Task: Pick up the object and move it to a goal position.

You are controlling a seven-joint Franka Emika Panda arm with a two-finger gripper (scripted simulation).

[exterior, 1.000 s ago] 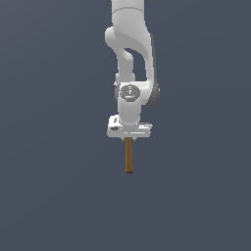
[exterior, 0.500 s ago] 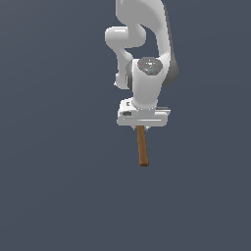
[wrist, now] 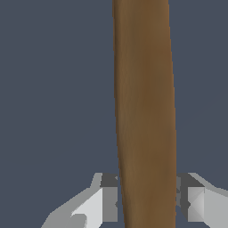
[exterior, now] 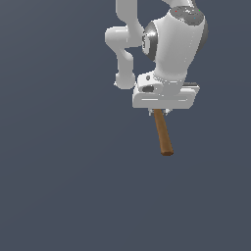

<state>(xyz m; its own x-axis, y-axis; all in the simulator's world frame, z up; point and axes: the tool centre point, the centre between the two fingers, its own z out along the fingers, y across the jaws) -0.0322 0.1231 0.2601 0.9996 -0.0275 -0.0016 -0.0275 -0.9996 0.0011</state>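
The object (exterior: 162, 133) is a slim brown wooden stick that hangs below the white gripper (exterior: 159, 112), tilted slightly toward the exterior view's right at its lower flat end. My gripper is shut on its upper end, which is hidden behind the white hand. In the wrist view the stick (wrist: 144, 111) fills the middle of the picture, and the two grey fingertips (wrist: 109, 198) press against it from both sides, the gripper (wrist: 147, 200) shut around it. The stick is held in the air, touching nothing else.
Behind the white arm (exterior: 166, 44) there is only a plain dark blue-grey backdrop. No table, container or goal marker shows in either view.
The arm has swung toward the exterior view's right and nearer the camera, carrying the stick with it. The stick now leans a little more to the right. The grip is unchanged.
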